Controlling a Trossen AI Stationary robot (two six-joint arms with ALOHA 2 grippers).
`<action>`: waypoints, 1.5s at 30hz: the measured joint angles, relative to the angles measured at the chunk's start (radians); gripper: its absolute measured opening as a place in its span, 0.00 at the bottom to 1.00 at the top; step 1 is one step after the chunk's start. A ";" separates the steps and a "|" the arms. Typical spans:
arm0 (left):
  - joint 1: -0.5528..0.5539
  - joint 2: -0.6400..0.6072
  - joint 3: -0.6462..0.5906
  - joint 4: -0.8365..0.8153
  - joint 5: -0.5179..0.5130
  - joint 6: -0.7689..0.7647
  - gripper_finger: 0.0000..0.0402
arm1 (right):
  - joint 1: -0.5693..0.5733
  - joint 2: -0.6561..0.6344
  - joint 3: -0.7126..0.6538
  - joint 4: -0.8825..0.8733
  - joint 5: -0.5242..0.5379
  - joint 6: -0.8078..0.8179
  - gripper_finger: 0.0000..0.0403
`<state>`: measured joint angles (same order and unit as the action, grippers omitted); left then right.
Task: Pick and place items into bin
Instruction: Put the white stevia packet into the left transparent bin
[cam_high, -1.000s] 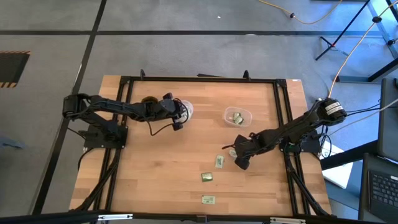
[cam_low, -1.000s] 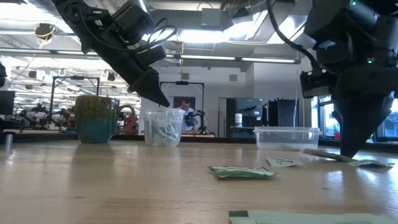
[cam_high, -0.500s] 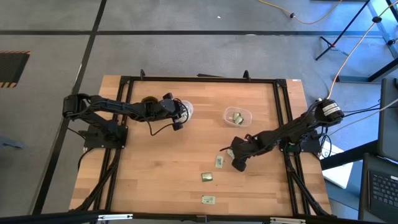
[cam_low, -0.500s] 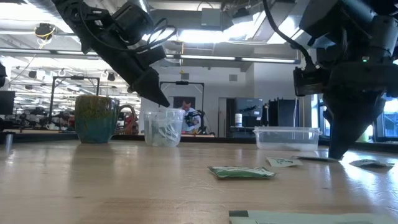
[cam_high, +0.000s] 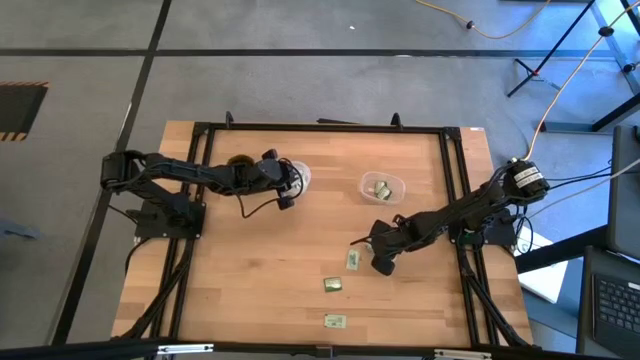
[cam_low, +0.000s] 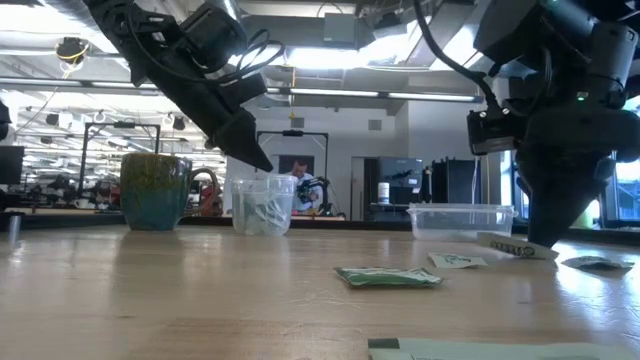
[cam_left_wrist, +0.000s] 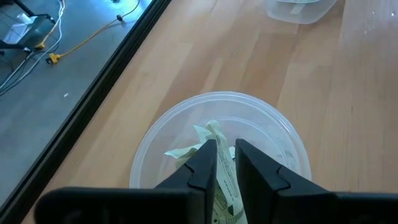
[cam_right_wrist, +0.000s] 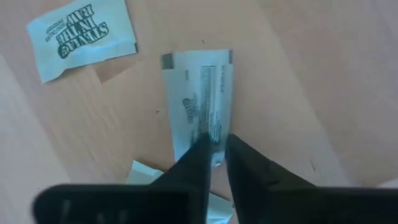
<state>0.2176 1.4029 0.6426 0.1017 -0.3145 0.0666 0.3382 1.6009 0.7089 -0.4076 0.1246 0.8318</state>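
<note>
The right gripper (cam_high: 380, 266) has shifted leftward, away from the bin (cam_high: 382, 187), and is now closing on a packet (cam_right_wrist: 200, 102), its fingertips down at the table (cam_high: 250, 270).

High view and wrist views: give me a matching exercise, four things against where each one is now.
Things:
1. left gripper
2. right gripper
3. clear bin
4. green mug

Places:
A. behind the clear cup, near the left arm
B. over the clear cup, packets below
C. closing on a packet, down at the table
D. near the table's middle, a few packets inside

Pairs: 1-B, 2-C, 3-D, 4-A
</note>
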 joint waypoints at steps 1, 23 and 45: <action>0.000 0.000 0.000 0.000 0.000 0.000 0.14 | -0.001 0.000 0.002 -0.001 0.001 0.000 0.10; -0.011 0.000 0.000 0.094 0.002 0.183 0.18 | 0.000 0.010 0.135 -0.086 0.008 -0.070 0.00; -0.241 0.000 0.000 0.246 0.238 0.719 0.33 | -0.050 0.005 0.420 -0.041 0.089 -0.474 0.00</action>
<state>-0.0237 1.4029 0.6423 0.3472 -0.0770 0.7852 0.2879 1.6062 1.1288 -0.4484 0.2137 0.3575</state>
